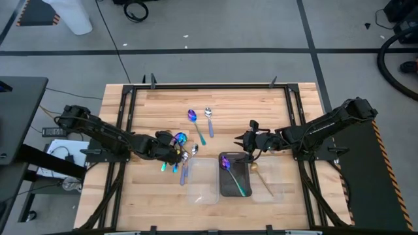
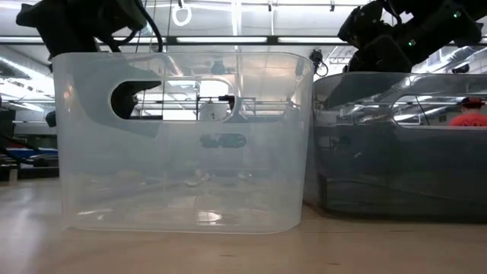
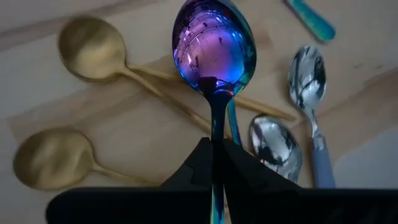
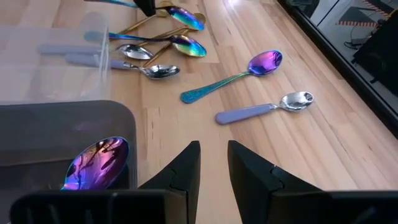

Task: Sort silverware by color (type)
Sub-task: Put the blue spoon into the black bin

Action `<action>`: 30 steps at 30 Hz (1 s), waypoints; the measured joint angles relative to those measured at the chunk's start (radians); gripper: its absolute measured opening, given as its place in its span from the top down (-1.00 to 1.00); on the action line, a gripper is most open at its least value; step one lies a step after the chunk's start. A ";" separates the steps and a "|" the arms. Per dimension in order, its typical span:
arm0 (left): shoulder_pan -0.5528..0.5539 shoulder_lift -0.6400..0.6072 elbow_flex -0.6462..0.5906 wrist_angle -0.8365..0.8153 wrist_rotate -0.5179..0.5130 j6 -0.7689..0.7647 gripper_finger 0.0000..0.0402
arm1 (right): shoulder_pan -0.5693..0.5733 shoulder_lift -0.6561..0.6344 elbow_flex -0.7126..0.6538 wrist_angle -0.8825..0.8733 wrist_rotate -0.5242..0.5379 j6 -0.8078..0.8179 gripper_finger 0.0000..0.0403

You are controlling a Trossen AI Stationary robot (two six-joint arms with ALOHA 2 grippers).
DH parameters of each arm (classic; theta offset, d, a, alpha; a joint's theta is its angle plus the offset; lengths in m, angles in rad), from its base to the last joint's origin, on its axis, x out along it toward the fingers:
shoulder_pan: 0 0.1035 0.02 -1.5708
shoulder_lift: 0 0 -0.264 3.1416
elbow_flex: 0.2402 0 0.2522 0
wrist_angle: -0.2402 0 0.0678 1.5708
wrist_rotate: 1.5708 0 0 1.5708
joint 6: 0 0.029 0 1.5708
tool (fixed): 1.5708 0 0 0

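Observation:
My left gripper (image 1: 171,150) hangs over a pile of silverware at the table's middle left, shut on an iridescent purple-blue spoon (image 3: 213,46). Under it lie three gold spoons (image 3: 93,43) (image 3: 46,158) and two silver spoons (image 3: 308,74) (image 3: 273,146). Farther back on the wood lie an iridescent spoon with a teal handle (image 4: 264,62) and a silver spoon with a pale handle (image 4: 295,101). My right gripper (image 4: 213,165) is open over the dark tray's far edge, with nothing between its fingers. Another iridescent spoon (image 4: 96,163) lies in that dark tray (image 1: 234,186). My left gripper pinches the iridescent spoon's neck (image 3: 216,124), just behind the bowl, between its two fingers. The fingers slant down from the table's left and lie along the handle, which runs back between them. The bowl sticks out past the fingertips, above the spoons on the table.
Three trays stand side by side near the front edge: a clear one (image 1: 201,181), the dark one, and a clear one (image 1: 268,186) holding a gold spoon (image 1: 261,179). A black frame (image 1: 209,85) rims the wooden table. Bare wood lies at the far side.

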 joint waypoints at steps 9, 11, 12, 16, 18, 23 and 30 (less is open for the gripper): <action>-0.023 -0.013 0.000 0.206 -0.062 0.101 0.89 | 0.000 0.000 0.000 0.007 -0.010 0.014 0.55; -0.023 -0.018 0.002 0.236 -0.070 0.122 0.88 | 0.000 0.000 0.000 0.007 -0.017 0.023 0.55; -0.023 -0.026 0.001 0.234 -0.073 0.127 0.87 | 0.000 0.000 0.000 0.007 -0.025 0.028 0.55; -0.023 -0.036 0.018 0.237 -0.094 0.176 0.86 | 0.000 0.000 0.000 0.004 -0.045 0.042 0.55; -0.027 -0.040 0.042 0.242 -0.109 0.209 0.87 | 0.000 0.000 0.000 0.002 -0.045 0.044 0.55; -0.027 -0.053 0.094 0.302 -0.172 0.336 0.87 | 0.000 0.000 0.000 0.009 -0.084 0.060 0.55; -0.026 -0.040 0.119 0.477 -0.200 0.473 0.85 | 0.000 0.000 0.000 0.010 -0.093 0.079 0.55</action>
